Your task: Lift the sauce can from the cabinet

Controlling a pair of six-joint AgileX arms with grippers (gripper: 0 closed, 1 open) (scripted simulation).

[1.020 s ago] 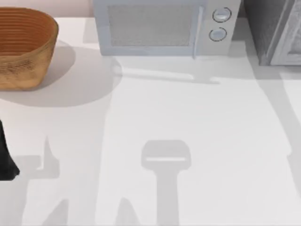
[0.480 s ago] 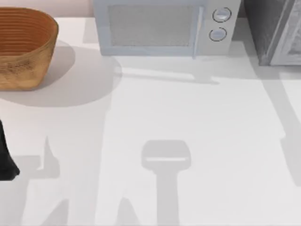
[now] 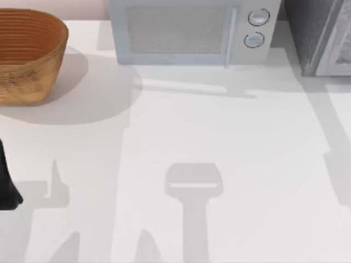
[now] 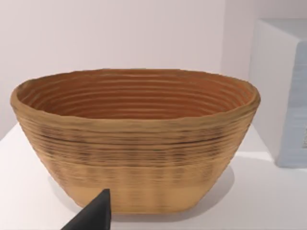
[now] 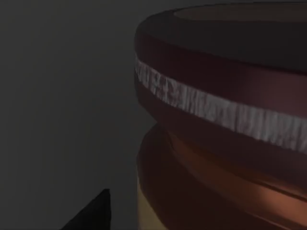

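A: Entry, table from above. What stands where?

B: A woven brown basket (image 3: pixel 27 55) sits at the far left of the white table (image 3: pixel 219 142). A pale blue-grey microwave (image 3: pixel 189 33) with two round knobs stands at the back, middle. The cabinet (image 3: pixel 318 35), dark grey and speckled with a lighter panel, occupies the back right corner.

A: Left arm?

B: A dark part of the left arm (image 3: pixel 6 183) shows at the table's left edge, well short of the basket. Its wrist camera faces the basket (image 4: pixel 134 143) from the side, with the microwave's pale side wall (image 4: pixel 283 91) next to it. One dark fingertip of the left gripper (image 4: pixel 93 215) enters that frame. Whether the claw is released or clenched cannot be told.

A: The sauce can?

B: It appears in the right wrist view. The sauce can (image 5: pixel 225 134) is very close to the camera, in dim surroundings with a dark grey wall behind it. Maroon-brown top and rim, a pale mottled band around the lid, tan body below.

A: Right claw state?

B: One dark fingertip of the right gripper (image 5: pixel 93 213) is visible, just beside the can's lower body. Contact cannot be confirmed. Grasping or released: cannot tell.

A: Is the can inside the cabinet?

B: The dim enclosure fits that, but the top view does not show the interior.
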